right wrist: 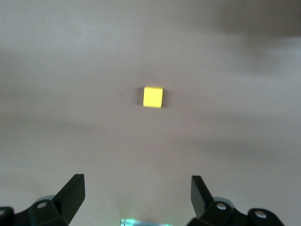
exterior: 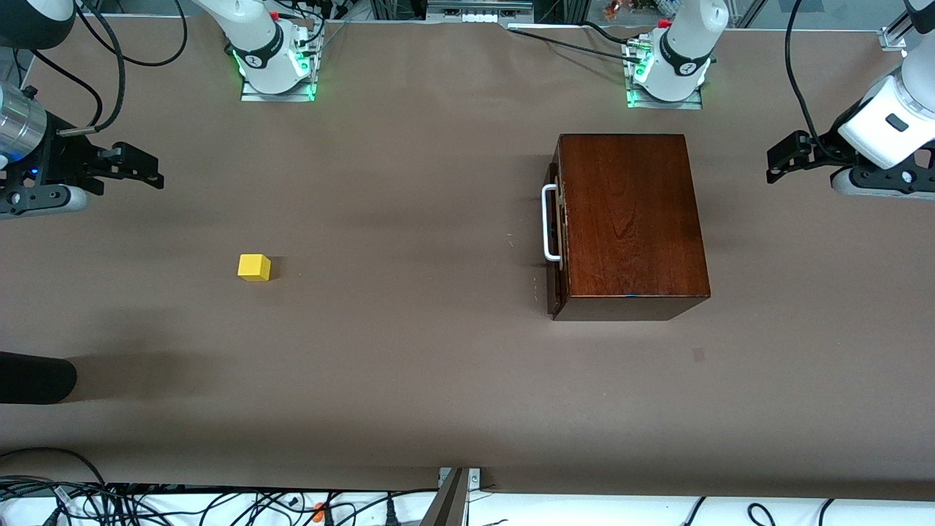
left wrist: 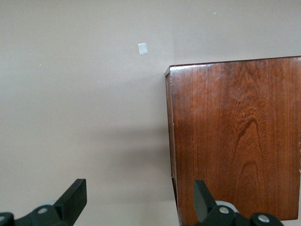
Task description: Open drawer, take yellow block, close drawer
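A wide band of bare brown worktop [exterior: 409, 351] separates the yellow block [exterior: 254, 267], sitting alone in the left half of the front frame toward the right arm's end, from the mahogany cabinet [exterior: 632, 219] right of centre, toward the left arm's end. The drawer [exterior: 556, 226] sits pushed in, its dark front all but flush with the cabinet body and its white bar handle [exterior: 549, 223] facing the open middle of the worktop, with nothing in front of it. The covering is plain and matte, crossed by soft shadows, with a small pale square mark [exterior: 699, 355] on it nearer the camera than the cabinet. Both arm bases glow green along the top edge, cables trail along the bottom edge of the frame, and a dark rounded object [exterior: 33, 378] pokes in at lower left. The right gripper [exterior: 150, 174] hangs at the frame's left edge over bare worktop, its jaws spread apart, the block in plain sight in its wrist view. The left gripper [exterior: 780, 162] hangs at the frame's right edge beside the cabinet, jaws likewise apart, the wrist view looking down over the cabinet's top corner.
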You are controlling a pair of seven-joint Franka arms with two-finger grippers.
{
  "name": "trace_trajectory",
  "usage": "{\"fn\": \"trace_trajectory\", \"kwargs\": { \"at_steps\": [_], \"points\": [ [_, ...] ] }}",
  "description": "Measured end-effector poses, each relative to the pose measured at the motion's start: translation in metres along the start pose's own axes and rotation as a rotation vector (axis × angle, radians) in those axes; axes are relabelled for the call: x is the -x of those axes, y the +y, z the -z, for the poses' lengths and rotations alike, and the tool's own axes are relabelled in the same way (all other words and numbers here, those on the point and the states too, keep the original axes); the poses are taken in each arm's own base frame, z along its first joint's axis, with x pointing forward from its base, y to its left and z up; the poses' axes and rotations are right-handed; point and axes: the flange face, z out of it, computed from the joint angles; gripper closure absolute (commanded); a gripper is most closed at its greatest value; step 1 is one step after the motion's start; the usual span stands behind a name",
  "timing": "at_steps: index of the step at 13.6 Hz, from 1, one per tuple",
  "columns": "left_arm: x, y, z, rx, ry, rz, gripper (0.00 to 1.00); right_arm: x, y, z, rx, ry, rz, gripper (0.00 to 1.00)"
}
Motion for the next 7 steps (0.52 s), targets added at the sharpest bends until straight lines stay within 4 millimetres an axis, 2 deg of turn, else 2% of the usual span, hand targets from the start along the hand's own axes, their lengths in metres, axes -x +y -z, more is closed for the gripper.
{"fn": "trace_trajectory", "kwargs": {
  "at_steps": [5,7],
  "points": [
    [-0.001,-0.014,-0.003,0.0,-0.005,0.026,0.0,0.002,0.0,-0.002,-0.002,-0.02,0.0,0.0],
    [-0.002,-0.006,-0.003,-0.001,-0.005,0.013,0.0,0.002,0.0,-0.001,-0.001,-0.02,0.0,0.0]
  ]
}}
